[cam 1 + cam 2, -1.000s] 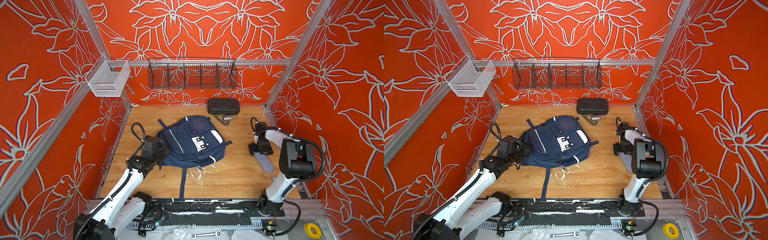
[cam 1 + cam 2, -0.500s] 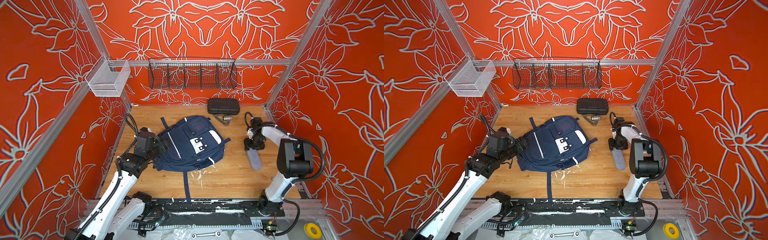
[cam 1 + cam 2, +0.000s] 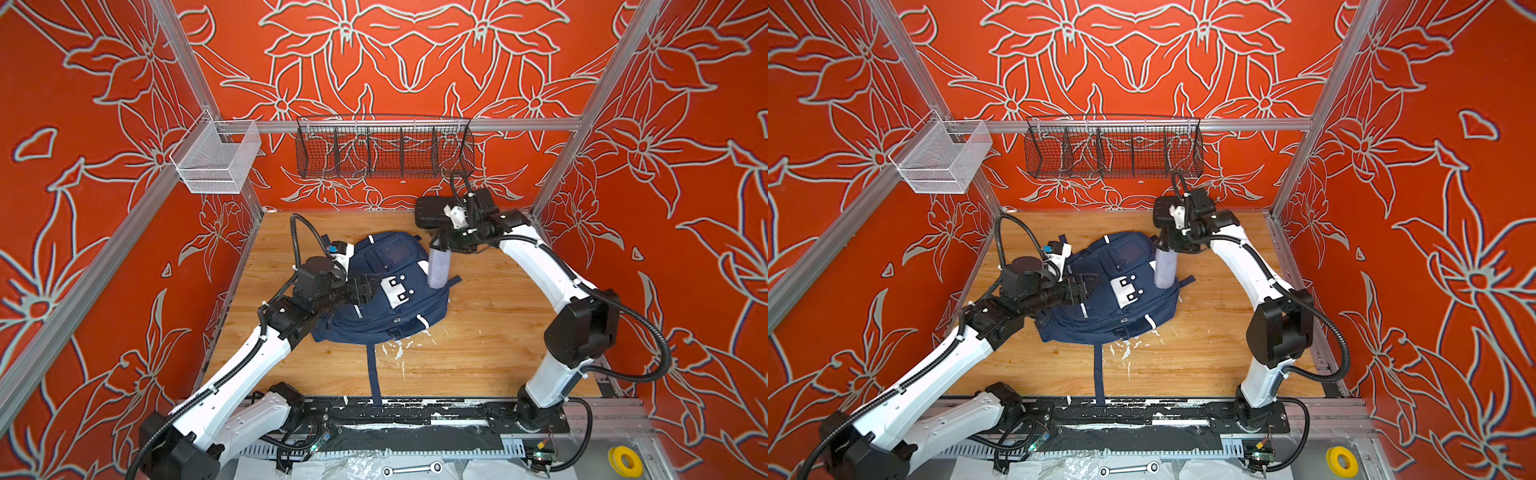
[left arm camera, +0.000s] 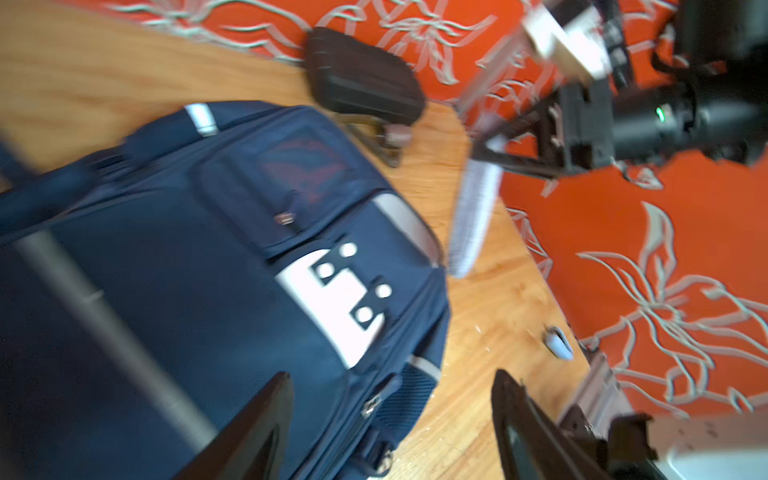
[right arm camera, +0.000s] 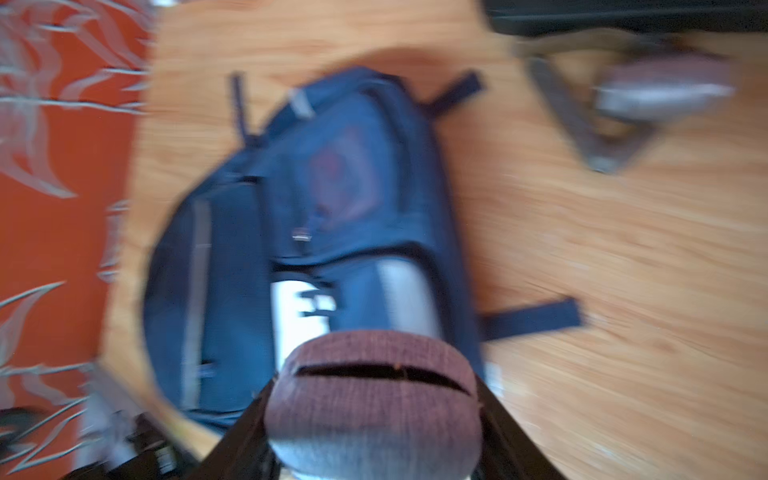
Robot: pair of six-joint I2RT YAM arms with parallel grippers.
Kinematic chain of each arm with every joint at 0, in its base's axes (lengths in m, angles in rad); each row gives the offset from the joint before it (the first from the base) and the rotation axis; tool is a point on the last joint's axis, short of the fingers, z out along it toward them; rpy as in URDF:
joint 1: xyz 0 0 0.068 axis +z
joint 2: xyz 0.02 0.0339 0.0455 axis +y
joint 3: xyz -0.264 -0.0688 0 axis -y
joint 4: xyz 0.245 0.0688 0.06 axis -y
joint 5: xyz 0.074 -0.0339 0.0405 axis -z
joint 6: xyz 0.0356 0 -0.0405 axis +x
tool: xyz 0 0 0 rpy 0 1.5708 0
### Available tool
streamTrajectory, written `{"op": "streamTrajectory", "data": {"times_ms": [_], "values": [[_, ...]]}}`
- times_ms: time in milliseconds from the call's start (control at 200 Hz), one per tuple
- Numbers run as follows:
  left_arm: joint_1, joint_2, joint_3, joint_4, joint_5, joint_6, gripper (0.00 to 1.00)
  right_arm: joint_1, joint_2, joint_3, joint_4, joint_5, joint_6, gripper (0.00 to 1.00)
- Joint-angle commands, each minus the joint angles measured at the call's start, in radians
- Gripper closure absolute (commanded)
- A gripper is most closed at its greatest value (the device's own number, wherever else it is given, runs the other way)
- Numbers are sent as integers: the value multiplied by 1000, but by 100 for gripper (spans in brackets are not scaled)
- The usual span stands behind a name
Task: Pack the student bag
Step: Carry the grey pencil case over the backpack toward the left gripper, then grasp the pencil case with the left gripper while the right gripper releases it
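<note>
Right hand [image 3: 442,245] bringing a pouch [image 3: 438,268] to the bag [image 3: 386,316]

The right hand gripped the grey pouch by its top end, dangling just above the navy bag, which lay flat on the bench [image 3: 498,332] beneath both hands. The left hand [image 3: 370,289] hovered open over it. The bag looked zipped, so a pocket probably needs opening first. A black case [image 3: 428,212] sat behind the right hand.

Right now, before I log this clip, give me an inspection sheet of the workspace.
Surface: wooden table, white flecks near the backpack.
Job's things: backpack lying front up; pouch hanging near its edge.
Clutter: black case by the back wall; wrench and yellow roll past the table's front.
Grippers: left gripper, fingers apart over the backpack, holding nothing; right gripper shut on the pouch.
Cables: hoses along both arms, no snag seen.
Surroundings: wire basket and mesh bin hung on the frame.
</note>
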Motion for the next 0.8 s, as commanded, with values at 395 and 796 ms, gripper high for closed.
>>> {"op": "streamTrajectory", "data": {"times_ms": [395,796], "values": [[-15,132,-15,174,-20,126,17,206,190,211,134,-163,252,66],[-4,148,-12,104,-136,103,25,228,214,256,152,-194,265,66]]}}
